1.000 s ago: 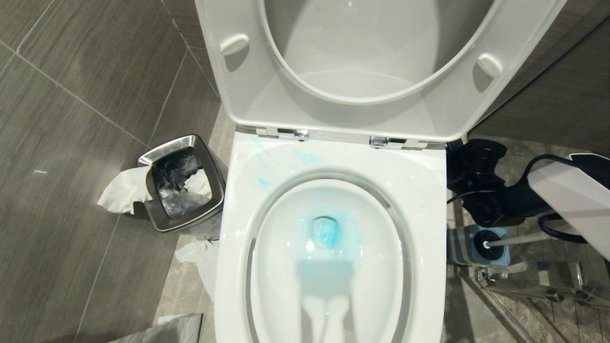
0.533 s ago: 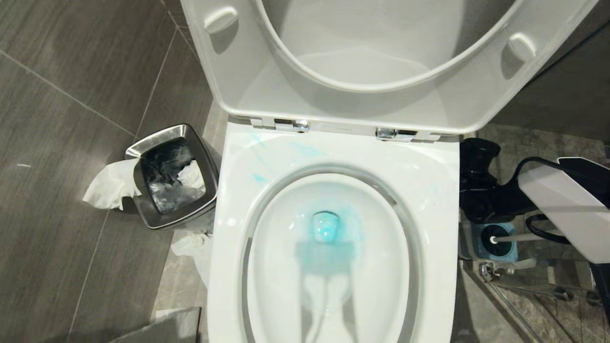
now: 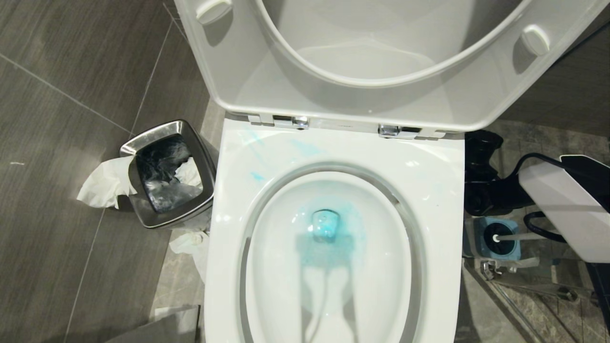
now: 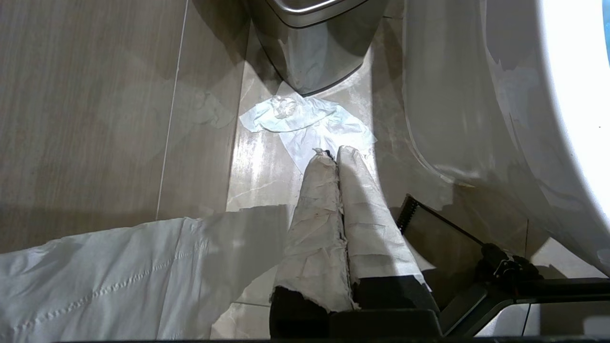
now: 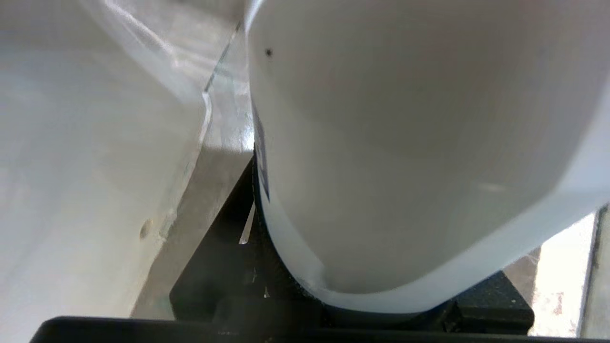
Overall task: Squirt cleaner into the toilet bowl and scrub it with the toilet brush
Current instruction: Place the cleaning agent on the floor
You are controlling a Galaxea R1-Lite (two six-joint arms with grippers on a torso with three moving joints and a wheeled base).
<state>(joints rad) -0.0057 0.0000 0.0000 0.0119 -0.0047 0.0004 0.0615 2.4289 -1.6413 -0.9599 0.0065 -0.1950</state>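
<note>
since the earlier frame my head view tips nearer. cleaner tints the toilet bowl; toilet brush sits unused in its holder. right gripper clamps a white bottle; left gripper pinched shut, empty.

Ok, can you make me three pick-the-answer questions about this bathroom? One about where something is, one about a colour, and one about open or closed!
1. Where is the toilet brush?
A lying on the floor
B standing in its blue holder, to the robot's right of the toilet
C in the bin

2. What colour is the cleaner in the toilet bowl?
A turquoise-blue
B yellow
C red

3. How are the seat and lid?
A both down
B only the seat down
C both raised

Answers: B, its handle sticks out of the holder; A, the water around the drain is tinted blue; C, both stand up behind the rim.
</note>
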